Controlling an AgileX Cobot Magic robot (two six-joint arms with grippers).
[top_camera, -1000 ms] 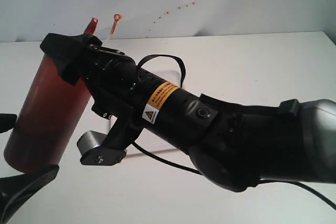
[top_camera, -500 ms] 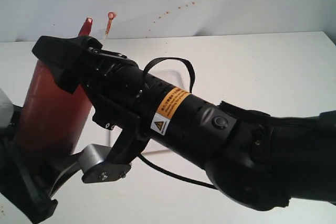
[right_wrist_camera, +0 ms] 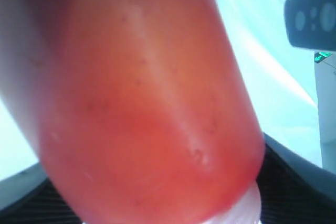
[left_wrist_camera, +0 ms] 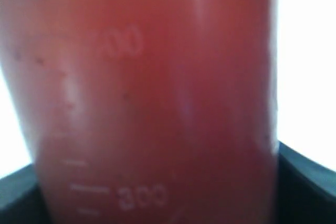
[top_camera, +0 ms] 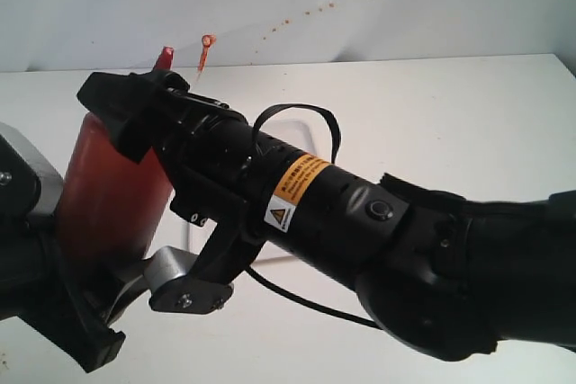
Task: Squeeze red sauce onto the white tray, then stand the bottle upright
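Red-filled bottle tilts toward one o'clock, pinched by right gripper; left gripper flanks its base, grip unclear.

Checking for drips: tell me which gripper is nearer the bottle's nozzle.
Right. The right gripper clamps the bottle just below the nozzle; the left gripper sits down at its base.

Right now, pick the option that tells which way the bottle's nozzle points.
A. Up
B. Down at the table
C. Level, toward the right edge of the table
A: in the exterior view the bottle is near upright, with its red nozzle at the very top.
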